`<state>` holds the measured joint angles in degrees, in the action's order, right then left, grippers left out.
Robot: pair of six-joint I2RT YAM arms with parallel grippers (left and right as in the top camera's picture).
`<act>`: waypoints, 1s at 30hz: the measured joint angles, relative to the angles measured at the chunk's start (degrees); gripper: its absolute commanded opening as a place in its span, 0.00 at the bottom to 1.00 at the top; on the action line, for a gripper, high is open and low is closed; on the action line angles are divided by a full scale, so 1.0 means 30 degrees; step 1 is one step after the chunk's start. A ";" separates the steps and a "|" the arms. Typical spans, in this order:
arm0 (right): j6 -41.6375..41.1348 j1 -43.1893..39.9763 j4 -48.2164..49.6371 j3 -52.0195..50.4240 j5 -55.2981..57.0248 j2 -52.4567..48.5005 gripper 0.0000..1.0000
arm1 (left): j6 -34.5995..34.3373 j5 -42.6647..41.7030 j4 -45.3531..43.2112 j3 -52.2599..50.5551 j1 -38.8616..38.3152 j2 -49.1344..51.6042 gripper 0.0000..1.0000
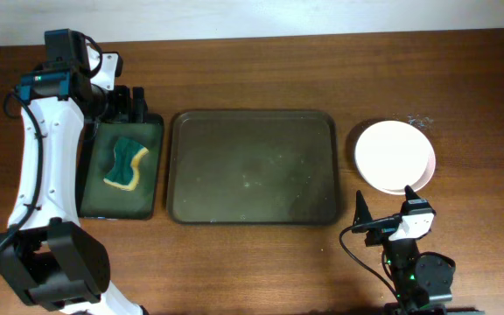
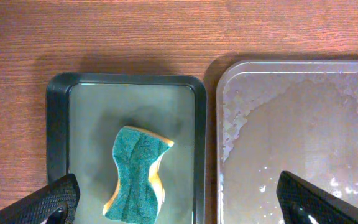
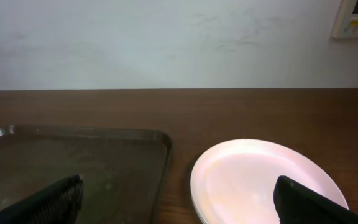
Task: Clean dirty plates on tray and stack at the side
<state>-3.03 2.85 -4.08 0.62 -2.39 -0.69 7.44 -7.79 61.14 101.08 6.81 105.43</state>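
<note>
The white plates [image 1: 395,157] lie stacked on the table right of the large dark tray [image 1: 252,166], which holds no plates and looks wet. The stack also shows in the right wrist view [image 3: 260,180], beside the tray's right rim [image 3: 160,140]. My right gripper [image 3: 179,205] is open and empty, low near the table's front edge, facing the stack and the tray. My left gripper [image 2: 179,202] is open and empty at the back left, above the small black tray [image 2: 58,124] and the green-yellow sponge [image 2: 137,174]. The large tray's wet left part [image 2: 303,124] shows there too.
The small black tray [image 1: 122,166] with the sponge [image 1: 126,164] sits just left of the large tray. My left arm [image 1: 38,149] runs along the table's left side. Bare wooden table lies at the back and far right.
</note>
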 measured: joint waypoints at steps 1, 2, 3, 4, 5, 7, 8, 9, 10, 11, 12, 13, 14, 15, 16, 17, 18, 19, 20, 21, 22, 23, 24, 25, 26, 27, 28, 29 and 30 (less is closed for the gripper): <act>0.0007 0.0000 -0.0007 0.0000 0.0000 0.0000 0.98 | -0.0007 0.0000 0.0000 0.0000 0.0000 0.0000 0.99; 0.0022 0.0000 0.0000 0.0000 0.0000 0.0000 0.98 | 0.0000 0.0000 0.0000 0.0000 0.0000 0.0000 0.99; 0.0007 0.0000 -0.0007 0.0000 0.0000 0.0000 0.98 | 0.0000 0.0000 0.0000 0.0000 0.0000 0.0000 0.99; 0.0007 0.0000 0.0000 0.0000 0.0000 0.0000 0.98 | 0.0000 0.0000 0.0000 0.0000 0.0000 0.0000 0.99; 0.0007 0.0000 0.0000 0.0000 0.0000 0.0000 0.98 | 0.0000 0.0000 0.0000 0.0000 0.0000 0.0000 0.99; 0.0007 0.0000 -0.0007 0.0000 0.0000 0.0000 0.98 | -0.0007 0.0000 0.0000 0.0000 0.0000 0.0000 0.99; 0.0015 0.0000 -0.0007 0.0000 0.0000 0.0000 0.98 | -0.0007 0.0000 0.0000 0.0000 0.0000 0.0000 0.99; 0.0015 0.0000 0.0000 0.0000 0.0000 0.0000 0.98 | -0.0007 0.0000 0.0000 0.0000 0.0000 0.0000 0.99; 0.0007 0.0000 -0.0007 0.0000 0.0000 0.0000 0.98 | 0.0000 0.0000 0.0000 0.0000 0.0000 0.0000 1.00; 0.0000 0.0000 0.0000 0.0000 0.0000 0.0000 0.98 | -0.0007 0.0000 0.0000 0.0000 0.0000 0.0000 0.99; 0.0000 0.0000 0.0000 0.0000 0.0007 0.0000 0.98 | -0.0007 0.0007 0.0000 0.0000 0.0000 0.0000 0.99; 0.0000 0.0000 0.0000 0.0000 0.0000 0.0000 0.98 | -0.0007 0.0000 0.0000 0.0000 0.0000 0.0000 0.99; 0.0007 0.0000 -0.0007 0.0000 0.0000 0.0000 0.98 | -0.0007 0.0000 0.0000 0.0000 0.0000 0.0000 0.99; 0.0007 0.0000 0.0000 0.0000 0.0000 0.0000 0.98 | -0.0007 0.0000 0.0000 0.0000 0.0000 0.0000 0.99; 0.0000 0.0000 0.0000 0.0000 0.0000 0.0000 0.98 | -0.0007 0.0000 0.0000 0.0000 0.0000 0.0000 0.99; -0.0007 0.0000 0.0000 0.0000 0.0000 0.0000 0.98 | -0.0007 0.0000 0.0000 0.0000 0.0000 0.0000 0.99; -0.0007 0.0000 -0.0007 0.0000 0.0000 0.0000 0.98 | -0.0007 0.0000 0.0000 0.0000 0.0000 0.0000 0.99; 0.0007 0.0000 -0.0007 0.0000 0.0000 0.0000 0.98 | 0.0000 0.0000 0.0000 0.0000 0.0000 -0.0007 0.99; 0.0007 0.0000 -0.0007 0.0000 0.0000 0.0000 0.98 | -0.0007 0.0000 0.0000 0.0000 0.0000 -0.0015 0.99; 0.0007 0.0000 0.0000 0.0000 0.0000 0.0000 0.98 | -0.0007 0.0000 0.0000 0.0000 0.0000 -0.0102 0.99; 0.0007 0.0000 -0.0007 0.0000 0.0000 0.0000 0.98 | 0.0000 -0.0007 0.0000 -0.0007 0.0000 -0.0233 0.99; 0.0007 0.0000 -0.0007 0.0000 0.0000 0.0000 0.98 | -0.0007 0.0007 0.0015 -0.0051 -0.0022 -0.0554 0.99; 0.0000 0.0000 -0.0007 0.0000 0.0000 0.0000 0.98 | -0.0007 0.0015 0.0036 -0.0080 -0.0044 -0.1144 0.99; 0.0007 0.0000 0.0000 0.0000 0.0000 0.0000 0.98 | -0.0007 0.0022 0.0036 -0.0087 -0.0109 -0.1887 0.99; 0.0007 0.0000 -0.0007 0.0000 0.0000 0.0000 0.98 | 0.0000 0.0015 0.0036 -0.0087 -0.0219 -0.2637 0.99; 0.0000 0.0000 -0.0007 0.0000 0.0000 0.0000 0.98 | 0.0000 0.0007 0.0029 -0.0087 -0.0364 -0.3461 0.99; 0.0000 0.0000 0.0000 0.0000 0.0000 0.0000 0.98 | 0.0000 0.0015 0.0036 -0.0080 -0.0619 -0.4750 0.99; 0.0007 0.0000 0.0000 0.0000 0.0000 0.0000 0.99 | 0.0000 -0.0007 0.0022 -0.0080 -0.0772 -0.5639 0.99; 0.0015 0.0000 0.0000 0.0000 0.0000 0.0000 0.98 | -0.0007 -0.0044 0.0022 -0.0080 -0.0933 -0.6484 0.99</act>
<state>-2.98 2.85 -4.08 0.62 -2.39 -0.69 7.42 -7.92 61.21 100.84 4.01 85.97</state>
